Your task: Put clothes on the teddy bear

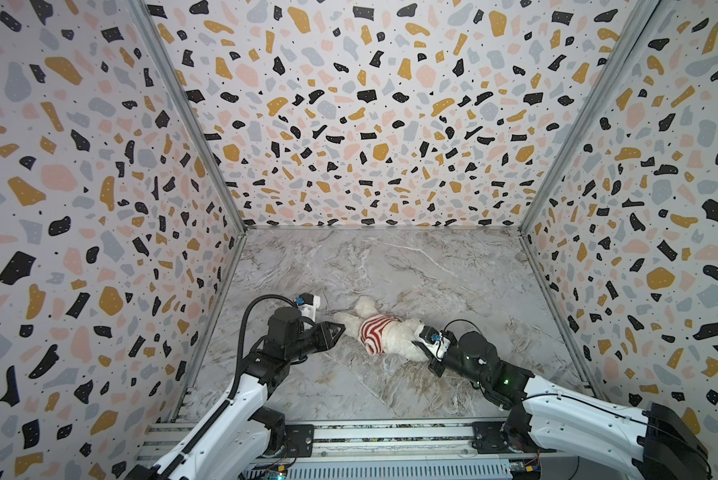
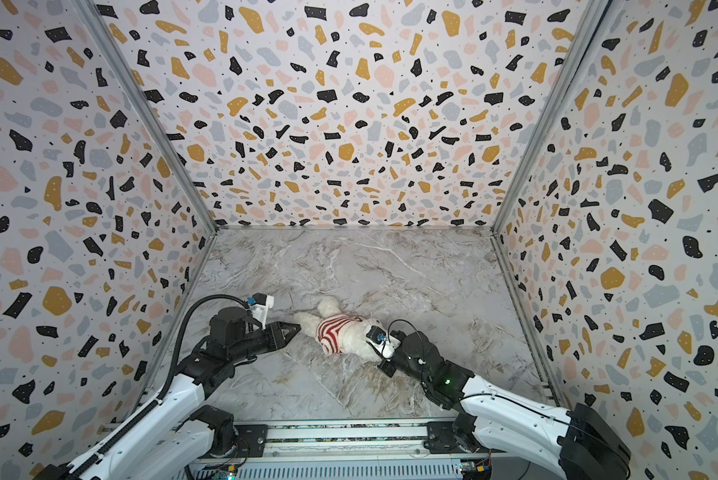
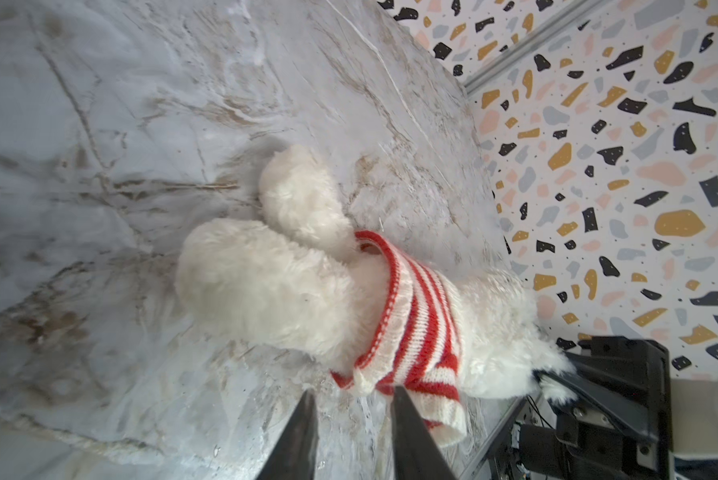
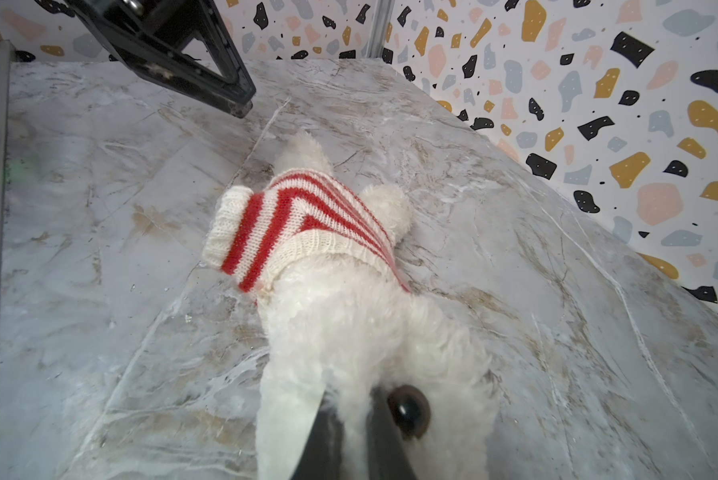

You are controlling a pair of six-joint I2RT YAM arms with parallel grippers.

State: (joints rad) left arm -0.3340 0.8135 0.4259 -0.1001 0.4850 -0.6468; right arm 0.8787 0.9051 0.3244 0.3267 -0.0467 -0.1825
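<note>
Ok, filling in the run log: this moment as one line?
teddy bear: lying on table, sweater around torso | left gripper: open, empty | right gripper: shut on teddy bear

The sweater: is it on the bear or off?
On. The sweater wraps the torso of the bear; its legs stick out past the hem. No paw shows at the visible cuff.

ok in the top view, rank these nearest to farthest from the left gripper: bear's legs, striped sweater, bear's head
1. bear's legs, just off the left gripper tips
2. striped sweater, mid-body
3. bear's head, far right end
</note>
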